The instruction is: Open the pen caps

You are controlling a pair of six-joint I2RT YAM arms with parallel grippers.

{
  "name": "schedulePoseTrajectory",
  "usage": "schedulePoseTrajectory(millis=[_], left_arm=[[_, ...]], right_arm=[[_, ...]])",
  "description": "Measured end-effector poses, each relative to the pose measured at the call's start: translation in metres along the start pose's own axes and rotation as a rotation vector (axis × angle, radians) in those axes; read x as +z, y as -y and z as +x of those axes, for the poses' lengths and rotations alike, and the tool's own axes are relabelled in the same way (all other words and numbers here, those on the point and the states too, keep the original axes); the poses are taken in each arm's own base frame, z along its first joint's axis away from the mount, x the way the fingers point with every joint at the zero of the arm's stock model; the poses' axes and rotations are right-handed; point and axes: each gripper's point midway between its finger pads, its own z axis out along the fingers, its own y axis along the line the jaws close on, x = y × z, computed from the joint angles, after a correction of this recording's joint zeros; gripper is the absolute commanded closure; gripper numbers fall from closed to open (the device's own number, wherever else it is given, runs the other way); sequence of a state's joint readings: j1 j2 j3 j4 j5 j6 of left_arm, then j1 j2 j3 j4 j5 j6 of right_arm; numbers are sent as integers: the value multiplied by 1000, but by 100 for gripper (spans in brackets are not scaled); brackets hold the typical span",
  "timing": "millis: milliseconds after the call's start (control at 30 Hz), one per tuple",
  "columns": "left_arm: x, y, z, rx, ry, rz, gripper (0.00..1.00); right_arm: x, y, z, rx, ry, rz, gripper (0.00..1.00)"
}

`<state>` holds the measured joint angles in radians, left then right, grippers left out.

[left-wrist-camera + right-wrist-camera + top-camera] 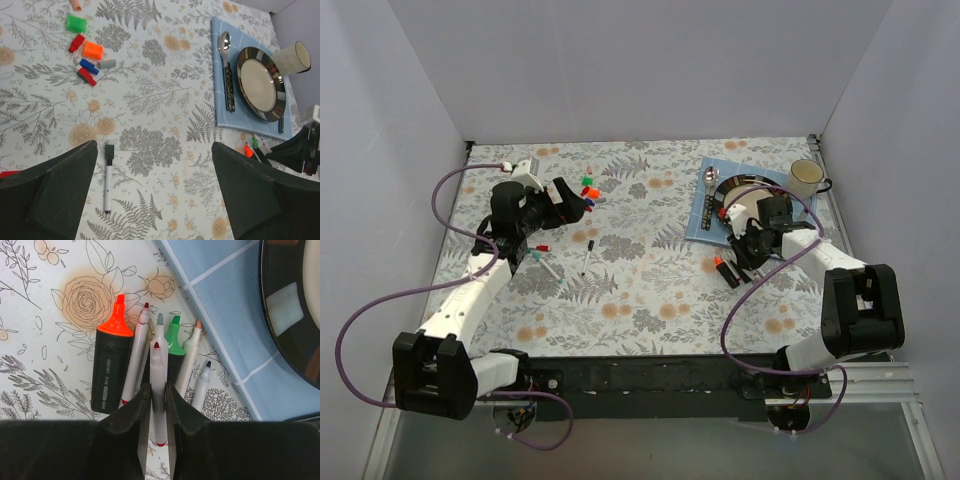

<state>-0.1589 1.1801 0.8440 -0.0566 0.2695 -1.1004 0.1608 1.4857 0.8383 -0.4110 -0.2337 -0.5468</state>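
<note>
Pen (107, 181) is lying capped, end-on under my wide-open left gripper (154, 147); right gripper (158, 388) is pinching an uncapped marker (158, 357).

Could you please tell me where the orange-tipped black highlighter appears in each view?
Top external: orange-tipped black highlighter right of centre, off the blue mat's near corner.
Left wrist: its orange tip, right side, below the mat.
Right wrist: leftmost in the pen row.
Shared landmark: the blue mat.

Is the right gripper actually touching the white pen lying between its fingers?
Touching. The right wrist view shows the right gripper closed on the white pen, with a finger pressed against each side and no gap.
</note>
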Motion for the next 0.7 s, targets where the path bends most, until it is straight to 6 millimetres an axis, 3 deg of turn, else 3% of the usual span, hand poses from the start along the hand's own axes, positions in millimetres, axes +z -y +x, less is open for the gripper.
schedulePoseTrajectory(millis=[133,700], left_arm=[[-3,-8,17,4,-46,-17,2],[-11,-10,55,-15,-151,18,4]], right_arm=[[-1,2,3,6,-6,1,71],[-10,10,3,26,16,20,56]])
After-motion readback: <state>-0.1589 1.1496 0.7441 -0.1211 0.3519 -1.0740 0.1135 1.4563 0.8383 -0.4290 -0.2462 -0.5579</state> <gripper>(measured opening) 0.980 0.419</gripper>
